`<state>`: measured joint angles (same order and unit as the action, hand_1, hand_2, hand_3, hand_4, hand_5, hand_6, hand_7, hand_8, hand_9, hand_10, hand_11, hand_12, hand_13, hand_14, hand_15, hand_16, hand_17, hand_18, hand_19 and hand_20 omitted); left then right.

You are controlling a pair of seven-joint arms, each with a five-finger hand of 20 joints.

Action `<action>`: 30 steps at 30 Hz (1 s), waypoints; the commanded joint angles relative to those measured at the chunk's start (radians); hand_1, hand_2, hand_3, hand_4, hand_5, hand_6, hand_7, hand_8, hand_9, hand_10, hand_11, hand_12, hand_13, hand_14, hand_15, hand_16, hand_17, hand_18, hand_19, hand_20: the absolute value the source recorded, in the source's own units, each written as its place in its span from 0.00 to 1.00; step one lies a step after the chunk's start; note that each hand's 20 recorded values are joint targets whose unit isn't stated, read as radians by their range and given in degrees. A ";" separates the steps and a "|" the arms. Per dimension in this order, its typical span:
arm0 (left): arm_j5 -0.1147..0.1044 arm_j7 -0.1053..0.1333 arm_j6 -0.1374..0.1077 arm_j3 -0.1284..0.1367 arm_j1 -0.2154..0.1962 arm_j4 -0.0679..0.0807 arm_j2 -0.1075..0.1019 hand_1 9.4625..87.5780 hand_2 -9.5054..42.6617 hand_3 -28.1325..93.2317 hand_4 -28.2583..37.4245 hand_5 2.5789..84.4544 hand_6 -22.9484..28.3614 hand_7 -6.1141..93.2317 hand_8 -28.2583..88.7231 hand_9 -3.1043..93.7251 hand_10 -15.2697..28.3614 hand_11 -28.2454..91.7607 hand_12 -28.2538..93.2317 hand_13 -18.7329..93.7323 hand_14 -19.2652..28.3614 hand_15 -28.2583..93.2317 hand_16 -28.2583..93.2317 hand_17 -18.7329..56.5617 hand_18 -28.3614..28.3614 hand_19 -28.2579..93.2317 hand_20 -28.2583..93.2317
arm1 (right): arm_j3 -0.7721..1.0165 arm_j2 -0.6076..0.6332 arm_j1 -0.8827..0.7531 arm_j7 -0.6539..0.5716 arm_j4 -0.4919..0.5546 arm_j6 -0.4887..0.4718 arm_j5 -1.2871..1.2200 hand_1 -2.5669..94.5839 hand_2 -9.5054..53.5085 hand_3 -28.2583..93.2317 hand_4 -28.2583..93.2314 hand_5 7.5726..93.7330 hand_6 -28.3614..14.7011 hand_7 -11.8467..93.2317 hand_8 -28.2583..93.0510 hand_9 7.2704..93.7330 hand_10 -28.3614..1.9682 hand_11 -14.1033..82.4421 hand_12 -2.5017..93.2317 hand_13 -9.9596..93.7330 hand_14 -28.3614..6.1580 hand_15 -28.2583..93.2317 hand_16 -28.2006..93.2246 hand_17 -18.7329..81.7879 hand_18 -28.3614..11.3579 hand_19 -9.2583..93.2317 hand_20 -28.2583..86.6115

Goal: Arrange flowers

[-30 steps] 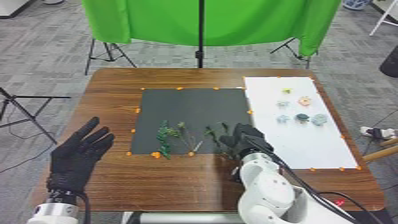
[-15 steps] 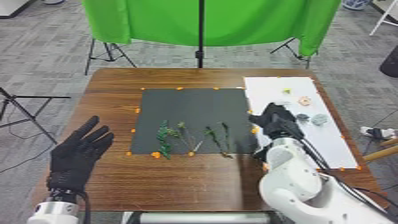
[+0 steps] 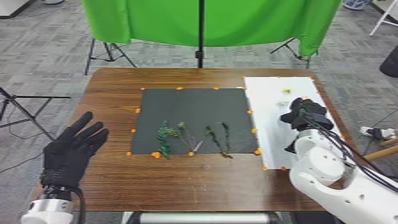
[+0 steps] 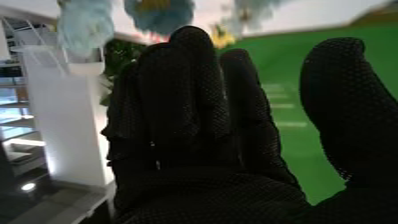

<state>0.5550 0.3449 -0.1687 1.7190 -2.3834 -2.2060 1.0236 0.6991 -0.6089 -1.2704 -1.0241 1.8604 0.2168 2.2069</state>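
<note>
In the head view my right hand (image 3: 305, 115) is over the white sheet (image 3: 275, 130), covering part of the flower heads; a yellow flower (image 3: 287, 91) and a pale one (image 3: 283, 104) lie beyond it. Green stems (image 3: 163, 140) and thinner sprigs (image 3: 226, 137) lie on the dark grey mat (image 3: 182, 105). My left hand (image 3: 69, 155) is left of the mat, fingers spread. In the right wrist view my right hand (image 4: 195, 120) has straight fingers and the thumb apart, holding nothing; a blue flower (image 4: 160, 14) and a pale blue flower (image 4: 85, 27) appear past the fingertips.
Orange tape pieces (image 3: 155, 155) edge the mat and sheet on the brown wooden table (image 3: 195, 180). Beyond the table's far edge stand a black pole (image 3: 201, 55) and a green cloth (image 3: 258, 25).
My right hand has moved from the stems at the mat's right side across to the flower heads on the white sheet. My left hand has shifted slightly left.
</note>
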 commanded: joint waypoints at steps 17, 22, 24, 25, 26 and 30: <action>-0.001 -0.023 0.005 -0.003 -0.012 0.007 0.025 0.16 0.28 0.91 0.03 0.43 0.63 0.17 0.16 0.40 0.83 0.42 0.32 0.37 1.00 0.64 0.16 0.10 0.98 0.69 0.25 | -0.231 -0.053 0.145 0.012 -0.145 -0.030 0.093 0.57 0.00 0.80 0.00 0.85 0.69 0.27 0.23 0.91 0.66 0.39 0.34 0.84 0.63 0.73 0.37 0.55 0.20 0.94 0.44; 0.005 -0.025 0.005 0.002 -0.017 0.004 0.032 0.16 0.28 0.91 0.03 0.43 0.63 0.17 0.16 0.40 0.83 0.42 0.32 0.37 1.00 0.64 0.16 0.10 0.98 0.69 0.25 | -0.211 -0.054 0.128 -0.010 -0.123 0.016 0.135 0.63 0.00 0.77 0.00 0.91 0.68 0.27 0.24 0.97 0.68 0.36 0.35 0.88 0.67 0.70 0.39 0.58 0.24 0.95 0.43; 0.003 -0.026 0.004 0.001 -0.013 0.003 0.029 0.16 0.28 0.91 0.03 0.43 0.63 0.17 0.16 0.40 0.83 0.42 0.32 0.37 1.00 0.64 0.16 0.10 0.98 0.69 0.25 | -0.191 -0.053 0.116 -0.018 -0.088 0.043 0.156 0.63 0.00 0.78 0.00 0.92 0.67 0.26 0.24 0.98 0.68 0.34 0.37 0.89 0.67 0.70 0.39 0.58 0.24 0.95 0.43; -0.003 -0.016 -0.002 -0.001 -0.018 0.000 0.021 0.16 0.28 0.91 0.03 0.43 0.63 0.17 0.16 0.40 0.83 0.42 0.32 0.37 1.00 0.64 0.16 0.10 0.98 0.69 0.25 | -0.177 -0.058 0.110 -0.007 -0.068 0.052 0.158 0.63 0.00 0.78 0.00 0.92 0.67 0.26 0.24 0.99 0.68 0.34 0.37 0.89 0.67 0.70 0.39 0.58 0.23 0.96 0.43; -0.009 0.000 -0.008 -0.005 -0.022 -0.002 0.009 0.16 0.28 0.91 0.03 0.43 0.63 0.17 0.16 0.40 0.83 0.42 0.32 0.37 1.00 0.64 0.16 0.10 0.98 0.69 0.25 | -0.168 -0.067 0.112 0.010 -0.048 0.063 0.155 0.63 0.00 0.78 0.00 0.93 0.66 0.26 0.24 0.99 0.68 0.34 0.37 0.90 0.67 0.70 0.39 0.58 0.23 0.96 0.43; -0.022 0.020 -0.019 -0.004 -0.031 -0.010 -0.005 0.16 0.28 0.91 0.03 0.43 0.63 0.17 0.16 0.40 0.83 0.42 0.32 0.37 1.00 0.64 0.16 0.10 0.98 0.69 0.25 | -0.206 -0.151 0.180 0.104 0.014 0.100 0.119 0.62 0.00 0.79 0.00 0.93 0.65 0.26 0.25 0.99 0.68 0.35 0.37 0.90 0.67 0.70 0.39 0.58 0.22 0.97 0.43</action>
<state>0.5532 0.3343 -0.1694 1.7183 -2.3867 -2.2057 1.0427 0.5239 -0.6601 -1.1619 -1.0238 1.7676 0.2637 2.3334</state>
